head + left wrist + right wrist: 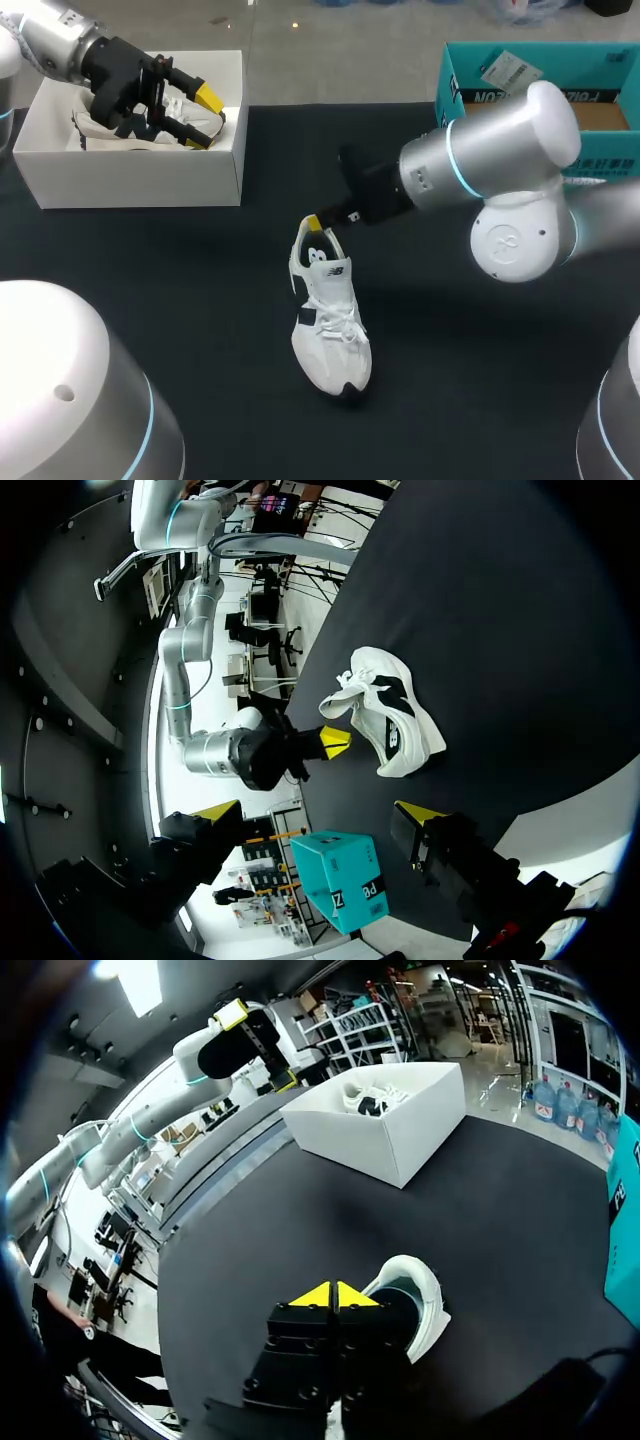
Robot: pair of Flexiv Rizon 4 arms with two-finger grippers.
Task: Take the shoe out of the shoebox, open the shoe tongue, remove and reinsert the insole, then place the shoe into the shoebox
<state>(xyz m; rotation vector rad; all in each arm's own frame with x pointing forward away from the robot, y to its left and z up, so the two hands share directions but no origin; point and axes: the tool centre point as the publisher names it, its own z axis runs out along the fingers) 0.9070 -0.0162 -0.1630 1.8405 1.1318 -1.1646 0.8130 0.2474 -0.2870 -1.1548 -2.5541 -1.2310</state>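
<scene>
Yellow fingertips of the right gripper are seen pressed together with no gap, held above the heel of the white sneaker; none of the collar is pinched between them. The sneaker is stood upright on the black tabletop near the middle, with its toe pointed to the near side, outside both boxes. At the far left, the left gripper is held wide open and empty above the white shoebox, in which a second white shoe is laid. A teal box is placed at the far right.
</scene>
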